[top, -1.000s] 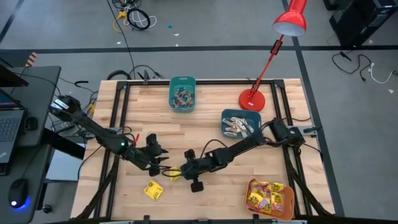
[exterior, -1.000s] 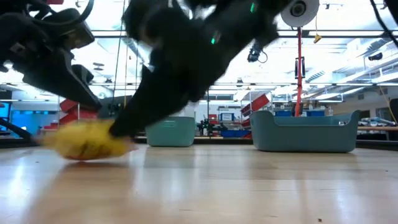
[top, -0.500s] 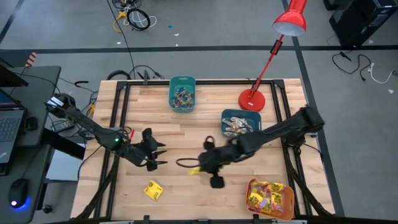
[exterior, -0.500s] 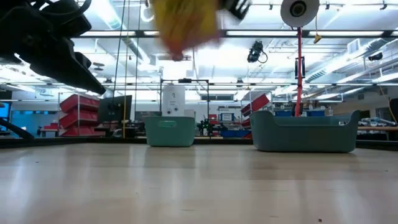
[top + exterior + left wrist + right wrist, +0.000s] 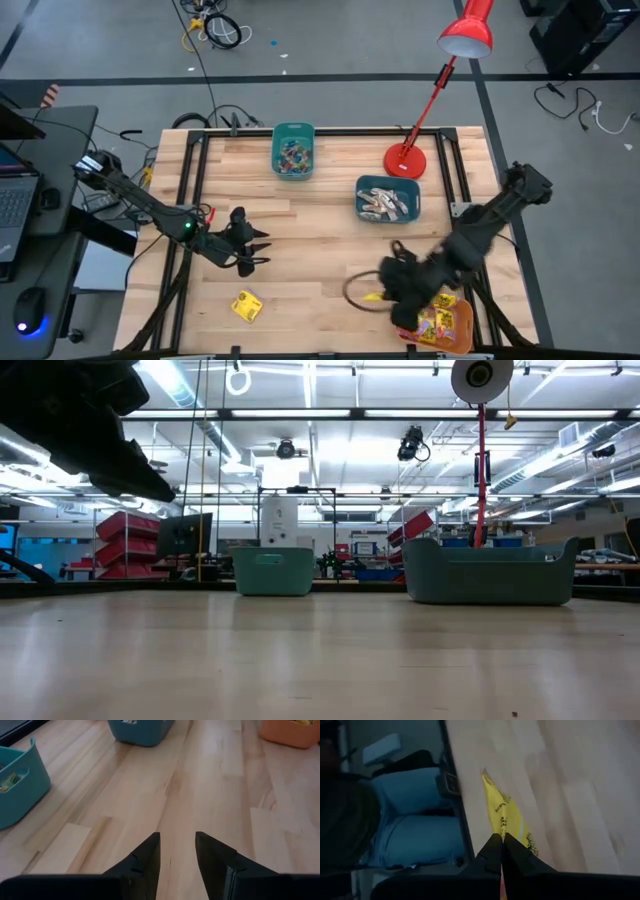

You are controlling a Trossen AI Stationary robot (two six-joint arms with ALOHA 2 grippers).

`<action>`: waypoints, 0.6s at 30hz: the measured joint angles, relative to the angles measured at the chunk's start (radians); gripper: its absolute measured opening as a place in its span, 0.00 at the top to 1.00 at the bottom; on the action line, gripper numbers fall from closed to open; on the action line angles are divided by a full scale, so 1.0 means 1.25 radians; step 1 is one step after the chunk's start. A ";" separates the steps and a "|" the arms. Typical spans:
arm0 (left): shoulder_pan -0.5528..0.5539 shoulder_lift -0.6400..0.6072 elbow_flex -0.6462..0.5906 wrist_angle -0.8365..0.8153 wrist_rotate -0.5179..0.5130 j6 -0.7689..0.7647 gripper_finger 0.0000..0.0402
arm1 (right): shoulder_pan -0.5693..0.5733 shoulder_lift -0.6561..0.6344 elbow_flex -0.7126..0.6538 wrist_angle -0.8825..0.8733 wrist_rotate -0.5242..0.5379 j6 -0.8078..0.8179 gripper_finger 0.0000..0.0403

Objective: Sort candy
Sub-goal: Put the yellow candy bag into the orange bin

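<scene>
Candy: a yellow packet [image 5: 506, 822] pinched in the right gripper [image 5: 385, 296], fingers closed tight on it, just beside the orange bin [image 5: 462, 322] at the table's near right corner. Dark print on the wrapper, unreadable. Another yellow packet [image 5: 246, 305] lies loose near the front edge. Left gripper [image 5: 253, 250] hovers mid-left, fingers parted, holding nothing.

A wooden table [image 5: 330, 215] fills the middle of the high view. On it a small teal bin [image 5: 293, 150] stands at top centre, and a wider teal bin [image 5: 388, 200] right of centre. An orange bin [image 5: 450, 322] sits at the lower right. A red desk lamp [image 5: 405, 160] stands at the upper right.
</scene>
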 joint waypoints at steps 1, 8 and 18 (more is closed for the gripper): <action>0.000 0.000 0.000 0.001 0.000 0.000 0.69 | 0.027 -0.006 0.000 -0.024 0.026 0.048 1.00; 0.000 0.000 0.000 0.019 0.000 0.000 0.69 | 0.228 -0.035 0.000 -0.109 0.213 0.354 1.00; 0.000 0.000 0.000 0.053 -0.019 0.021 0.69 | 0.492 -0.036 -0.074 -0.224 0.425 0.914 1.00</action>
